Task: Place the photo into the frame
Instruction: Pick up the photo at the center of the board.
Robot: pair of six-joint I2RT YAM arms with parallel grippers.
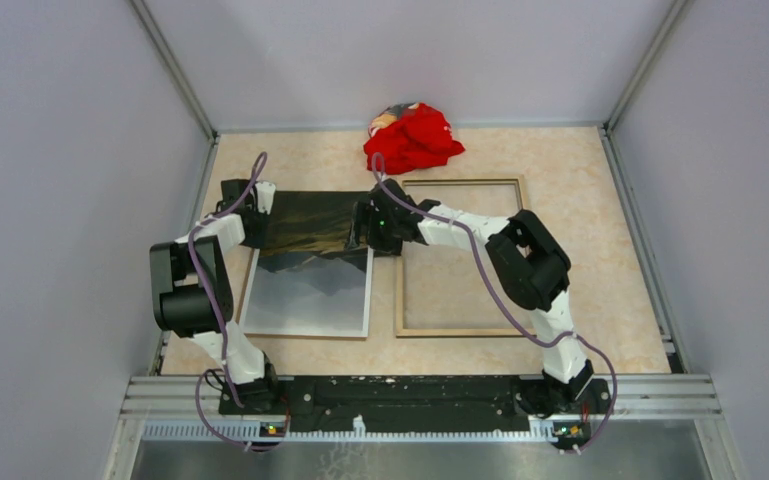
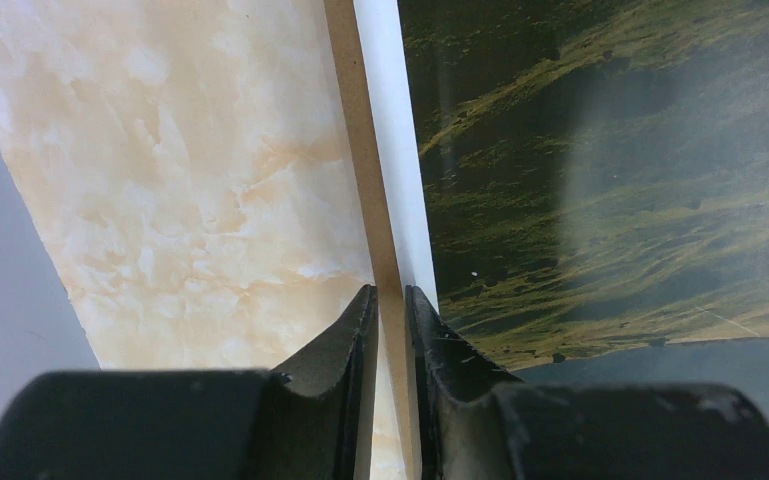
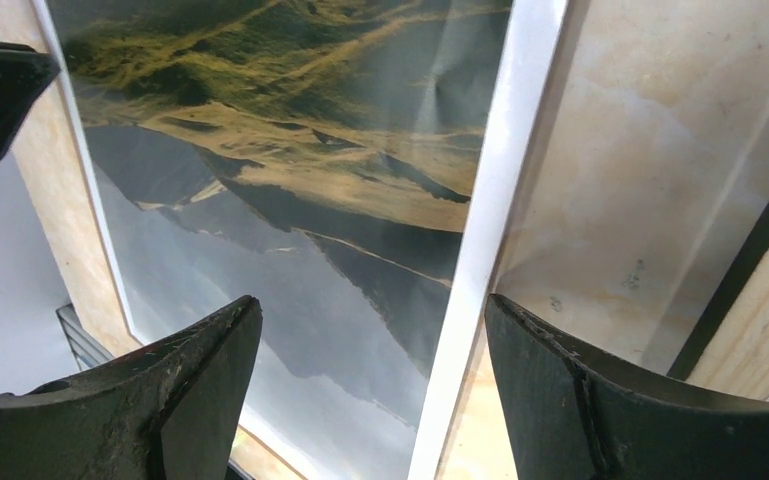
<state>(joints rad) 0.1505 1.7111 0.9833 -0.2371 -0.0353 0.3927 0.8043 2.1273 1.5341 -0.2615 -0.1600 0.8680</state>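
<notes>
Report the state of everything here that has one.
Pale wooden rectangular frame: back up, empty.
Landscape mountain photo: face up on brown hardboard backing sheet, beside the frame.
Left gripper: shut on the backing sheet's edge.
Right gripper: open, straddling the photo's white margin.
Red crumpled cloth: bunched, untouched.

The photo, a white-margined mountain landscape, is lying just left of the frame, its far dark end lying flat. The frame is lying flat, pale wood side facing up.
</notes>
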